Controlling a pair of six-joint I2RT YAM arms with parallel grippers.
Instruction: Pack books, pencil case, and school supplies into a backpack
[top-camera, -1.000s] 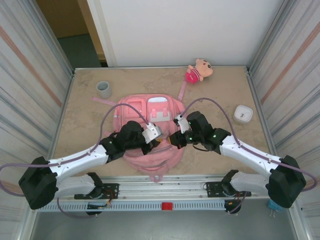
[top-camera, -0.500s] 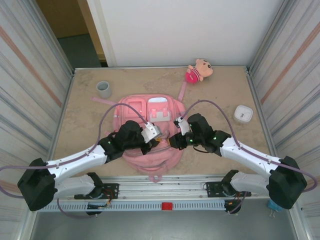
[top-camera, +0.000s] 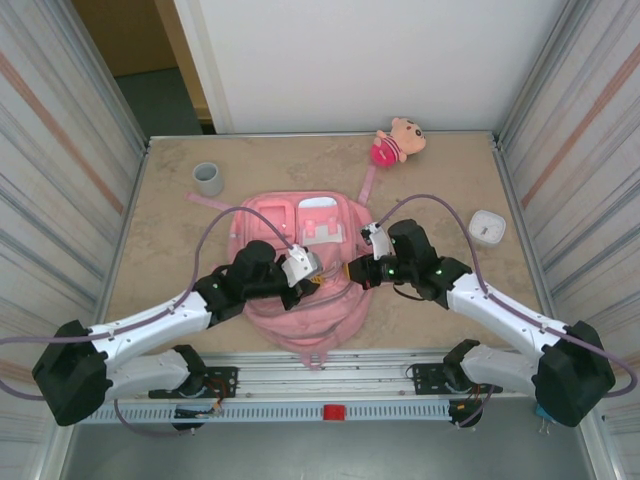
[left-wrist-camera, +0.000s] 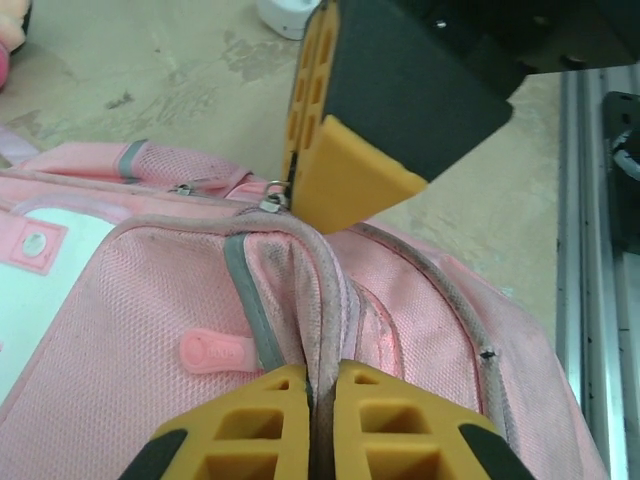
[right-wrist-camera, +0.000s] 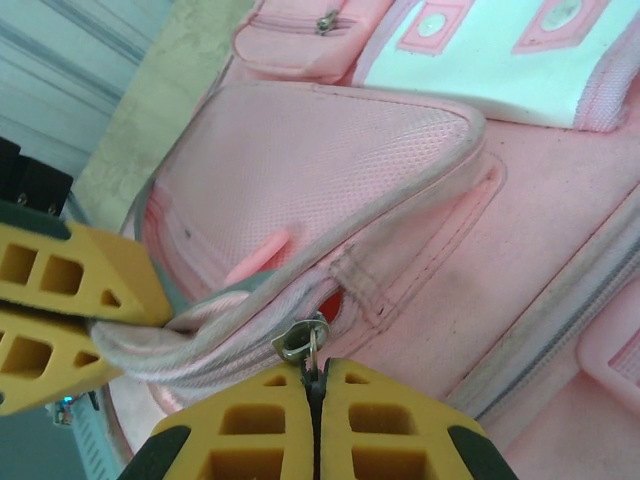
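The pink backpack lies flat in the middle of the counter, between both arms. The left gripper is pinched shut on its seam. The right gripper is clamped on the zip pull.

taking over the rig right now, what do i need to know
Left gripper: shut, pinching the piped edge of the backpack beside the zip.
Right gripper: shut on the metal zip pull.
The backpack lies flat mid-table, front pockets up.
Done: both grips are set at the zip; a small gap shows by the slider.
Left: I cannot tell whether the books and supplies are inside. Check that, then probably run the zip.
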